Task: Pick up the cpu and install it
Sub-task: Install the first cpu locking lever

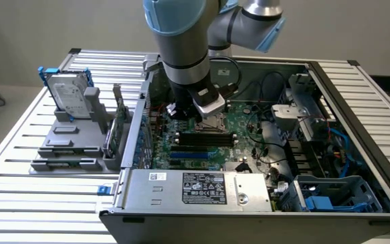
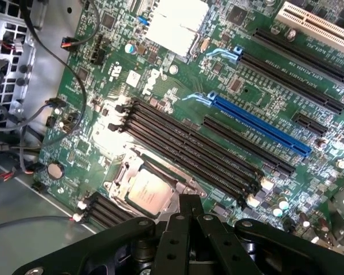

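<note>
The open black-and-silver desktop computer case (image 1: 263, 213) lies on its side on the slatted aluminium tabletop (image 1: 19, 203), occupying the near edge and most of the side toward the exterior view's right. At its nearest end sits the silver power supply box with a white label (image 1: 195, 189), and beside it, at the near corner on the exterior view's right, a blue plastic drive cage (image 1: 337, 195).

Further in, the green motherboard (image 1: 249, 127) lies flat in the case, with four black memory slots (image 2: 183, 149) and a long blue expansion slot (image 2: 258, 126) visible in the wrist view. The small square cpu with a pale silvery metal top (image 2: 146, 192) lies flat inside the metal-framed socket (image 2: 117, 177) on the board, just beside the memory slots. The black gripper (image 2: 189, 220) hangs directly over the socket; its jaws are clenched together and grasp nothing, with the chip seated below them and apart from them. In the exterior view the grey-and-light-blue robot arm (image 1: 181, 46) comes down from above into the middle of the case.

Toward the far corner on the exterior view's left, a grey plastic fixture (image 1: 73, 137) stands on the tabletop, carrying an upright silver hard drive in a blue-edged frame (image 1: 66, 94).
</note>
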`<state>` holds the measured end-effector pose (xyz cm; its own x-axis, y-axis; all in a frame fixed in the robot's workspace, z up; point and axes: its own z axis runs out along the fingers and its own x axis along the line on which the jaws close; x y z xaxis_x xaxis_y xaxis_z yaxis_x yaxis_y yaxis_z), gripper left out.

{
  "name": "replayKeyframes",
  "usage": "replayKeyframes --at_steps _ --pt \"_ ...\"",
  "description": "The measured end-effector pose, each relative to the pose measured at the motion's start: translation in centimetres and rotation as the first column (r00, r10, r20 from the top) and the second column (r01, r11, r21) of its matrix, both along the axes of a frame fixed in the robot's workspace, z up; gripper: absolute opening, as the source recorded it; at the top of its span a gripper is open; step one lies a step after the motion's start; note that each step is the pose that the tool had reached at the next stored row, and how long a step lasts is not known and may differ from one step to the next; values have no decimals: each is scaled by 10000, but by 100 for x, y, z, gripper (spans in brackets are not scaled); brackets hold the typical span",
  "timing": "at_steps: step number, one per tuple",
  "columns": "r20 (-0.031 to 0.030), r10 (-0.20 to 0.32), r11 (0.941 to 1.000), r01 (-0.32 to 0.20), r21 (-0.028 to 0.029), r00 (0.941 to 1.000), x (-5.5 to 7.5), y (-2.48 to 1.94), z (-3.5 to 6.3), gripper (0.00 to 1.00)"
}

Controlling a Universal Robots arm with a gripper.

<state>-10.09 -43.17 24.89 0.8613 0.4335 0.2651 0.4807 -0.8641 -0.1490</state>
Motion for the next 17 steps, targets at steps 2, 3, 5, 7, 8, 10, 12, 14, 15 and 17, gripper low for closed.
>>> replayKeyframes --at_steps 2,3,5,7,8,10,12,14,15,17 --pt "0 -10 10000 10 -1 10000 1 0 -36 11" --pt "0 -13 10000 13 -2 10000 1 1 -52 11" --pt "0 -23 10000 23 -2 10000 0 2 -68 11" --pt "-2 -36 10000 36 -2 10000 0 3 -70 11" --pt "0 -48 10000 48 -1 10000 -1 5 -72 11" --pt "-1 -95 10000 95 0 10000 -2 19 -77 11" --pt "-1 -142 9999 142 1 9999 -3 35 -89 11" --pt "0 -182 9998 182 1 9998 -6 49 -106 11" --pt "-1 -199 9998 199 1 9998 -9 53 -115 11" --pt "-2 -229 9997 229 -1 9997 -17 59 -133 11"
